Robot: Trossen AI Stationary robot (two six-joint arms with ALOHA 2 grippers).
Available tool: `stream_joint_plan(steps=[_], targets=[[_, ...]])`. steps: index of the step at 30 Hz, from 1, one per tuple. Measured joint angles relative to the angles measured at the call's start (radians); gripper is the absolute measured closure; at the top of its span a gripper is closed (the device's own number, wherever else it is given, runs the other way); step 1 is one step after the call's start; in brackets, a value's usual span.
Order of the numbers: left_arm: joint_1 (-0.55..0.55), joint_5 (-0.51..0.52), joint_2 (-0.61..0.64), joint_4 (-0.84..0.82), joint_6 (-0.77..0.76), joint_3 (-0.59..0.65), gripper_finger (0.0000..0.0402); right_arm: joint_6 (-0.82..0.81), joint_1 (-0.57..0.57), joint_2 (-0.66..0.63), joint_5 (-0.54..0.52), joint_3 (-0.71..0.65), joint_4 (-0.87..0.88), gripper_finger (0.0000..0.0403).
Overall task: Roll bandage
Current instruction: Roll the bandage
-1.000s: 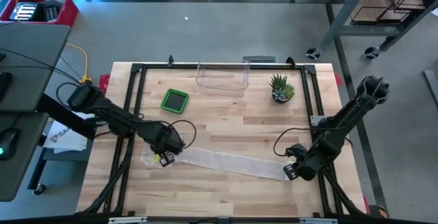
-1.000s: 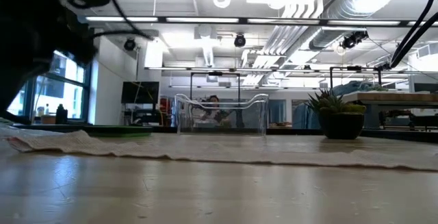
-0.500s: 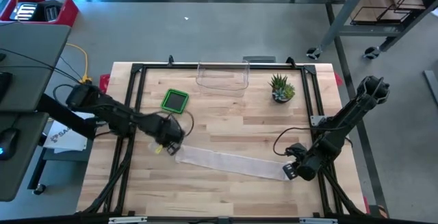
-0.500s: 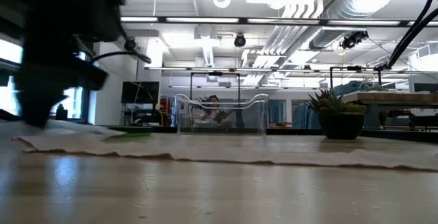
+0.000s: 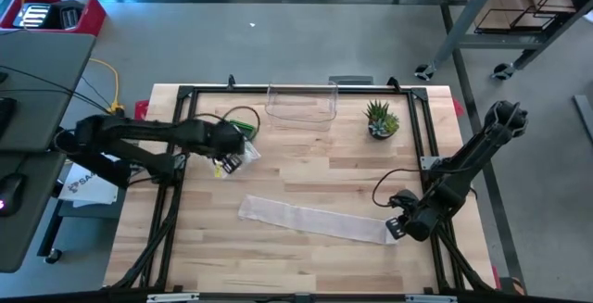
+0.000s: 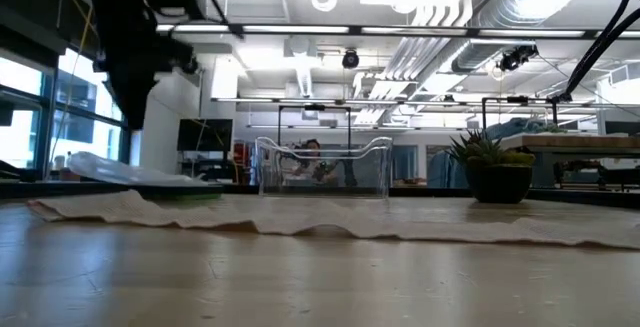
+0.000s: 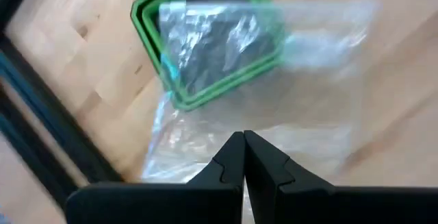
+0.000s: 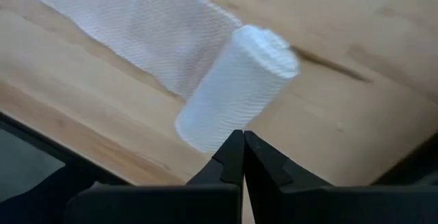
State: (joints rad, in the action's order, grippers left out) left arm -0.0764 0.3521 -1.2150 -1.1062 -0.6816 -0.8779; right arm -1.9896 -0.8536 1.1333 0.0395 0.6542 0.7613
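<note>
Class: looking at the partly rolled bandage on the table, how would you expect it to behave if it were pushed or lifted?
The bandage looks floppy: its unrolled strip lies rippled on the table. The rolled end is cylindrical, so a push would probably roll it. It is likely light and would drape if lifted.

Bandage [image 5: 310, 218] stretched flat across the near middle of the table [image 5: 306, 266], rolled end at the right, just beside the right gripper [image 5: 397, 230]. Left gripper [image 5: 232, 152] raised over the far left, pinching a plastic bag [image 5: 243, 155] (hanging above the tray [image 7: 181, 90]). Clear bin [image 5: 301, 105] at the far edge; plant [image 5: 381, 120] to its right.
</note>
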Motion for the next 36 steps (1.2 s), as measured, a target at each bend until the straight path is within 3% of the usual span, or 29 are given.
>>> stream_joint_plan(steps=[4,6,8,13,20,27,30,36], targets=[[0.112,-0.165,0.042,0.194,-0.092,0.006,0.0401,-0.015,0.0,-0.017,0.005,0.0,0.027,0.0403],[0.197,-0.183,-0.001,0.336,-0.128,0.015,0.0401,-0.019,0.0,-0.017,0.006,0.0,0.024,0.0403],[0.268,-0.181,-0.086,0.5,-0.133,0.005,0.0401,-0.027,0.0,-0.017,0.013,0.0,0.004,0.0403],[0.358,-0.194,-0.354,0.721,-0.109,-0.069,0.0401,-0.04,0.0,-0.006,0.024,0.0,-0.03,0.0403],[0.368,-0.233,-0.637,1.118,0.056,-0.249,0.0401,-0.076,0.0,0.049,-0.004,0.0,-0.091,0.0403],[0.344,-0.268,-0.826,0.916,0.15,-0.465,0.0401,-0.083,0.0,0.101,-0.006,0.0,-0.134,0.0403],[0.362,-0.251,-0.837,0.885,0.117,-0.453,0.0401,-0.083,0.002,0.117,-0.01,0.0,-0.14,0.0403],[0.403,-0.219,-0.835,0.993,0.117,-0.408,0.0401,-0.076,0.002,0.118,-0.011,0.0,-0.142,0.0403]])
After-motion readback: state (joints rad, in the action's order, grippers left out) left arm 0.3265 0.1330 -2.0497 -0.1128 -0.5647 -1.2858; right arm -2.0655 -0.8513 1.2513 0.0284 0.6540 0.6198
